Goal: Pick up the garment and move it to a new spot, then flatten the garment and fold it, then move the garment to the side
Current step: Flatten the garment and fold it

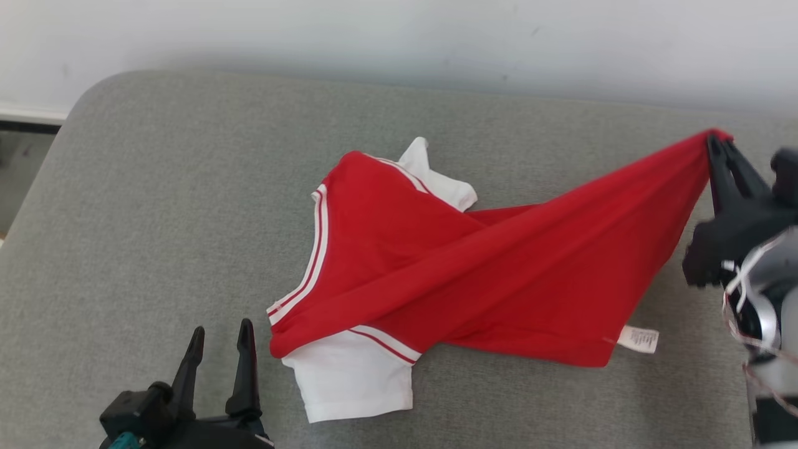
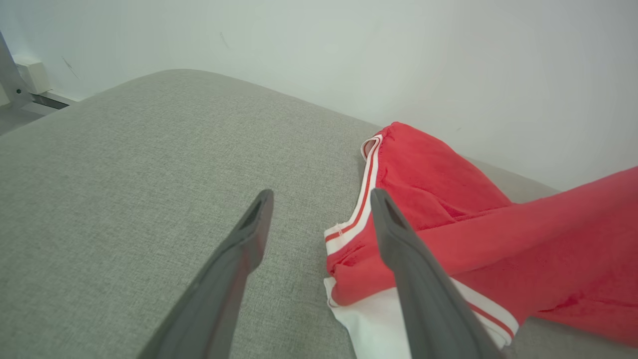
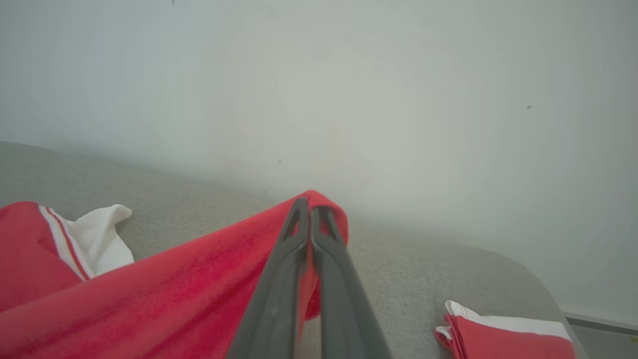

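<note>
Right gripper [image 1: 717, 144] pinched shut on a corner of the red garment [image 1: 449, 268], cloth held taut toward the far right edge of the grey cushion [image 1: 156, 206]; the rest lies mid-cushion. Left gripper [image 1: 222, 327] wide apart, holding nothing, at the near edge just beside the white sleeve [image 1: 355, 380]. Folded red-white cloth [image 3: 503, 339] at the cushion's right end.

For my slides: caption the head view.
Right gripper holds a corner of the red shirt over the grey cushion; left gripper open.

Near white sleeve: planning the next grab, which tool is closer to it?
Left: the left tool sits open beside the near white sleeve; right tool clamps the garment's far corner.
</note>
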